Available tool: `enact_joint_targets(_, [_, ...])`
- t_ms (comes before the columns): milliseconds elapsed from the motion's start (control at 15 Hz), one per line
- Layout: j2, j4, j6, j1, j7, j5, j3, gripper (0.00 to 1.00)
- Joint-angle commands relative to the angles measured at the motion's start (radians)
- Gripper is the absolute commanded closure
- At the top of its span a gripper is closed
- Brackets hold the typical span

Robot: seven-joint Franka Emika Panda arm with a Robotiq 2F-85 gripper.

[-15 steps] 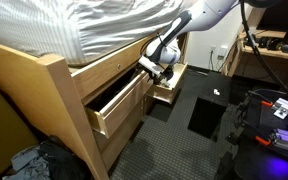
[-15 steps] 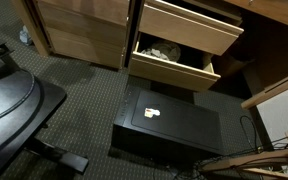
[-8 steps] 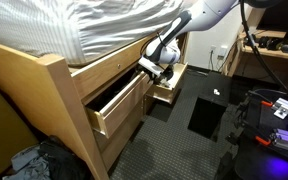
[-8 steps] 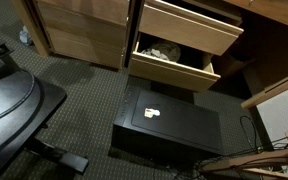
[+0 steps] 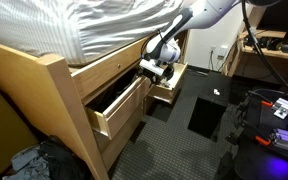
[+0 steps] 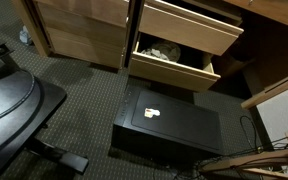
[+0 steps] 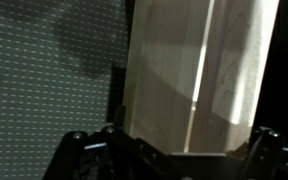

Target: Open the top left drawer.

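Looks like a bedroom, home or dorm, doubling as a work corner. Shows a raised bed with striped bedding [image 5: 94,25] on a pale wood frame [image 5: 44,85], with storage built in beneath: the top left drawer [image 5: 119,105] pulled out, a narrower drawer [image 5: 167,92] open beside it. Has dark carpet [image 5: 169,150] underfoot, crumpled clothes [image 5: 24,162] dumped by the bed's post, a black box [image 5: 209,112] on the floor. Holds a cluttered table [image 5: 274,42] with cables at the far side, plus what seems a black equipment stand [image 6: 14,105] in an exterior view.
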Motion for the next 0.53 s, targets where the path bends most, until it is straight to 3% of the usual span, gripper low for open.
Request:
enact_joint_targets(0, [-0.038, -0.043, -0.199, -0.047, -0.05, -0.014, 0.009, 0.0])
enact_joint_targets(200, [-0.053, -0.004, -0.401, -0.025, 0.006, -0.06, -0.061, 0.0])
enact_joint_targets(467, [-0.09, 0.049, -0.628, 0.047, 0.121, -0.211, -0.187, 0.0])
